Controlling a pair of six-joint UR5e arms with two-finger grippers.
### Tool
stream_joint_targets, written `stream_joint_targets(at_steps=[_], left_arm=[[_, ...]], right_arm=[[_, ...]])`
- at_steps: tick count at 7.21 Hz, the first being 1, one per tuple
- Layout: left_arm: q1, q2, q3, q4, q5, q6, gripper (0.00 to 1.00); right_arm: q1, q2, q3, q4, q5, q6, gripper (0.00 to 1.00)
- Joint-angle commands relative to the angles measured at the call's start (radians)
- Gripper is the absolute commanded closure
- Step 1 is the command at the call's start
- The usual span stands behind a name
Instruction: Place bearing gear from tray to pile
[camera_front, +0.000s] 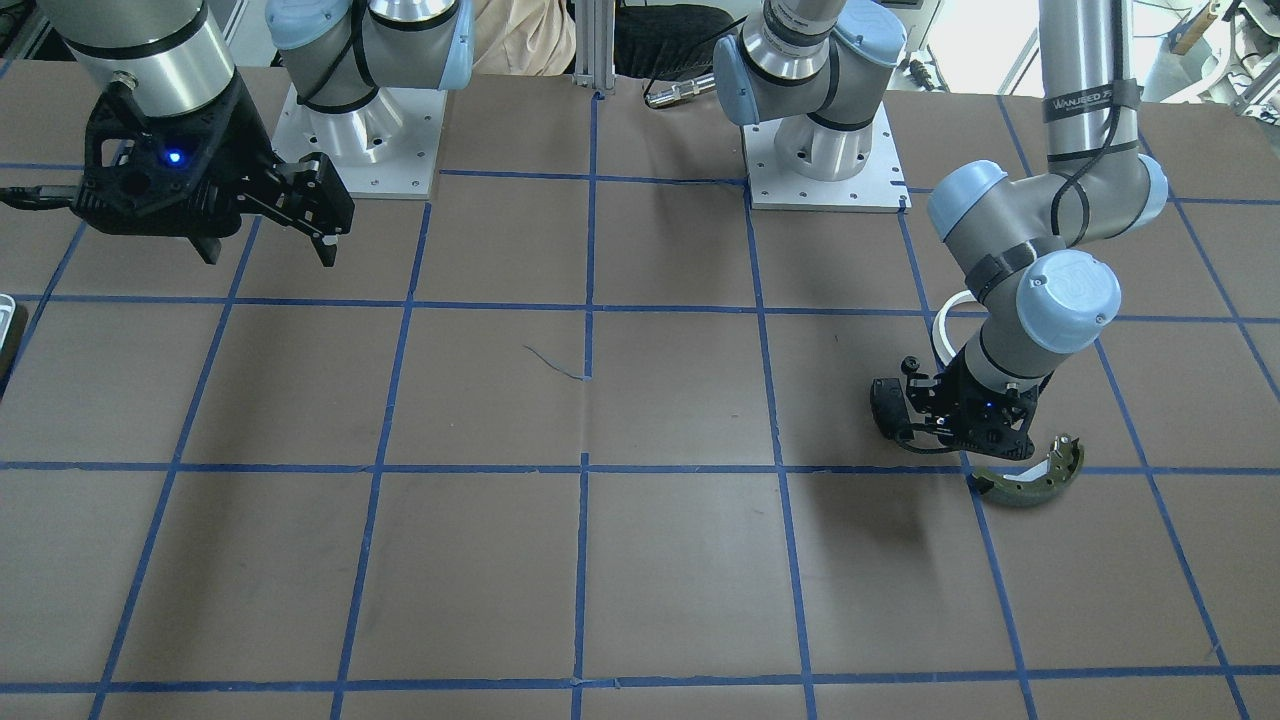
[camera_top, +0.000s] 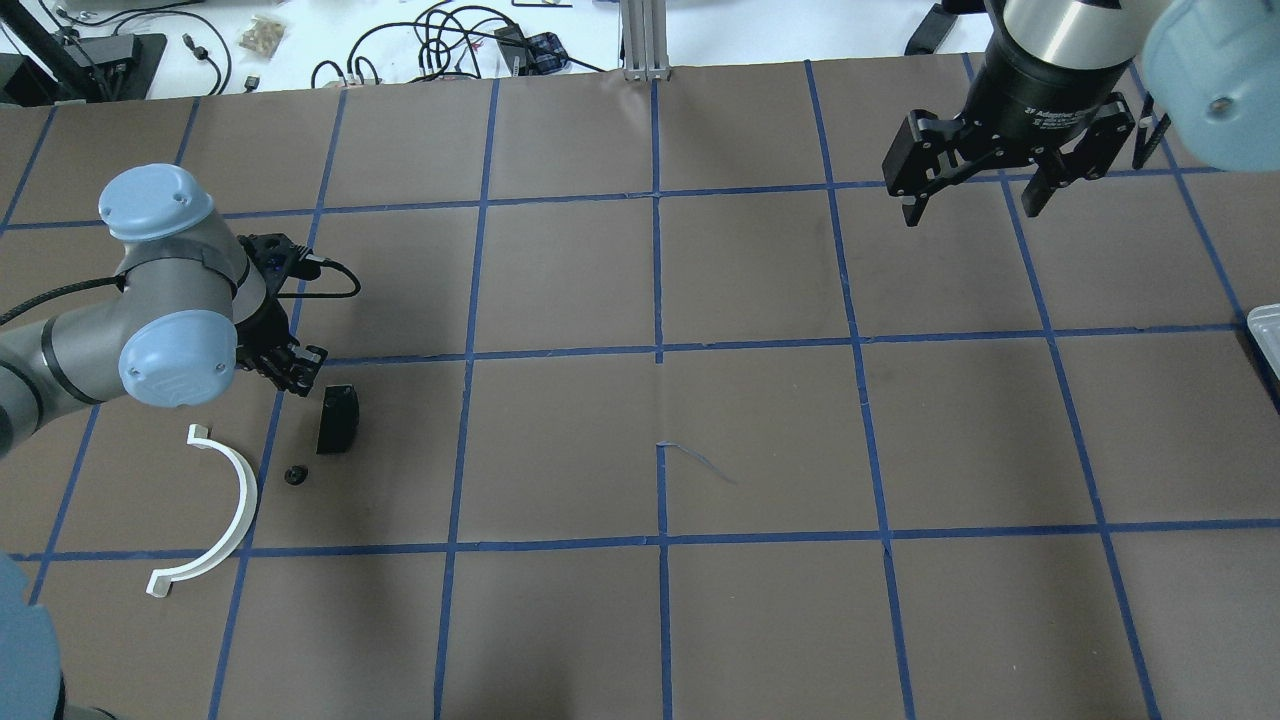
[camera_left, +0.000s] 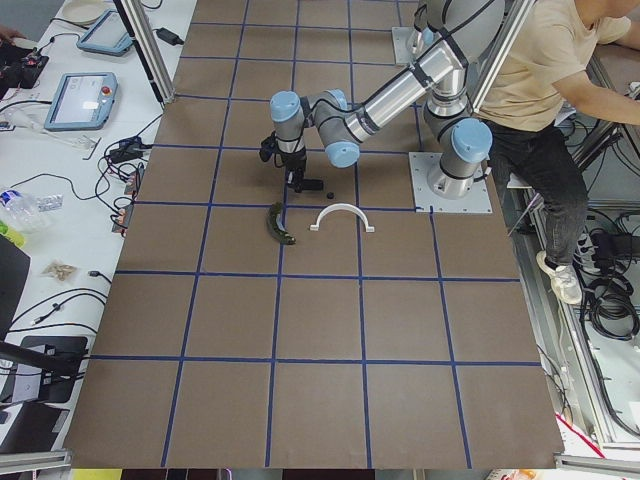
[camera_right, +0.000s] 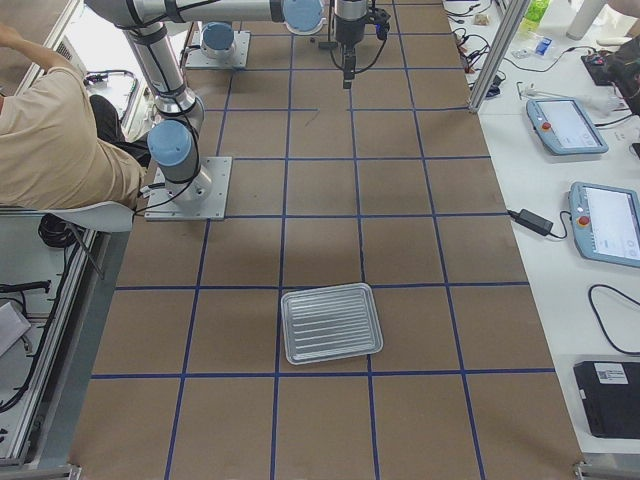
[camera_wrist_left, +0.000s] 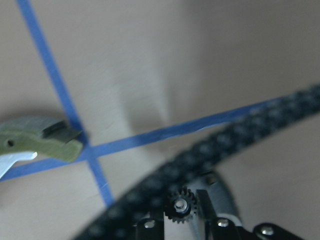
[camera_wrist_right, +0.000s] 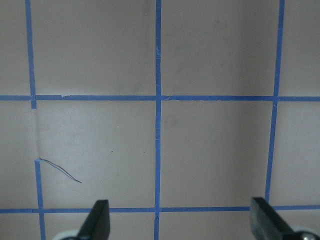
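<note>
My left gripper (camera_wrist_left: 181, 212) is shut on a small toothed bearing gear (camera_wrist_left: 180, 204), held low over the table by the pile. In the overhead view this gripper (camera_top: 297, 368) is just left of the black rectangular pad (camera_top: 337, 418), above the white half-ring arc (camera_top: 225, 500). The olive-green brake shoe (camera_front: 1030, 480) lies beside the gripper; its end shows in the left wrist view (camera_wrist_left: 45, 142). My right gripper (camera_top: 975, 195) is open and empty, high over the far side. The metal tray (camera_right: 330, 322) looks empty.
A small black round part (camera_top: 295, 475) lies between the arc and the pad. A braided black cable (camera_wrist_left: 240, 135) crosses the left wrist view. The tray's edge shows at the overhead view's right border (camera_top: 1265, 330). Blue tape lines grid the brown table.
</note>
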Motion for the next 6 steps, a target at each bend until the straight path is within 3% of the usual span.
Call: stream_joint_targets(at_steps=[1,4,5,6], left_arm=[[0.035,-0.001,-0.007,-0.036,-0.006,0.007,1.00],[0.063,-0.015,-0.011,-0.064,-0.056,0.002,1.00],[0.063,-0.013,-0.009,-0.060,-0.056,-0.001,0.95],[0.063,-0.010,-0.011,-0.063,-0.068,-0.022,0.14]], right_arm=[[-0.001,0.000,-0.006,-0.003,0.001,-0.005,0.00],[0.000,0.001,-0.009,-0.006,0.006,-0.008,0.00],[0.000,0.004,-0.001,-0.009,0.018,-0.003,0.00],[0.000,0.004,-0.004,-0.009,0.018,-0.003,0.00]])
